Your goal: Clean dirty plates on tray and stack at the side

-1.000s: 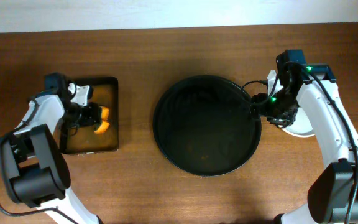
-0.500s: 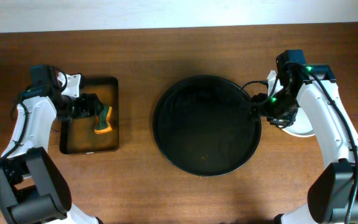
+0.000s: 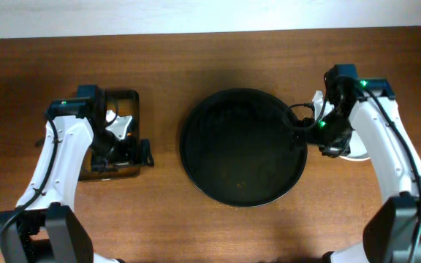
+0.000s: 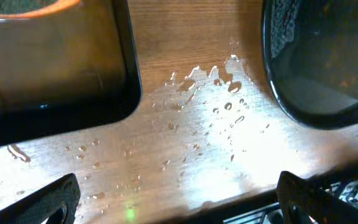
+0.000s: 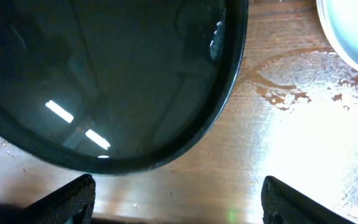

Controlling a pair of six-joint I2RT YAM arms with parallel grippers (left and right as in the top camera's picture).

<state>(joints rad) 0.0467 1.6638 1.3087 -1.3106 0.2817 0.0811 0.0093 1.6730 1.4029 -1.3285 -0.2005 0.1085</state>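
The round black tray [image 3: 240,191] lies empty mid-table; its rim [image 5: 216,118] fills the upper left of the right wrist view. A white plate [image 3: 359,152] rests on the table right of the tray, and its edge [image 5: 353,31] shows in the right wrist view. My right gripper [image 3: 330,148] [image 5: 180,205] hangs open over the wet wood between tray and plate, holding nothing. My left gripper [image 3: 129,153] [image 4: 182,205] is wide open and empty above wet wood between the small basin and the tray.
A small black rectangular basin [image 3: 126,98] [image 4: 126,74] holding brownish water sits at the left, with an orange strip [image 4: 36,6] at its far side. Water droplets [image 4: 222,106] speckle the wood between basin and tray.
My left gripper has let go of the orange sponge, opened fully and swung toward the basin's right front corner. My right gripper has opened wider and shifted slightly.
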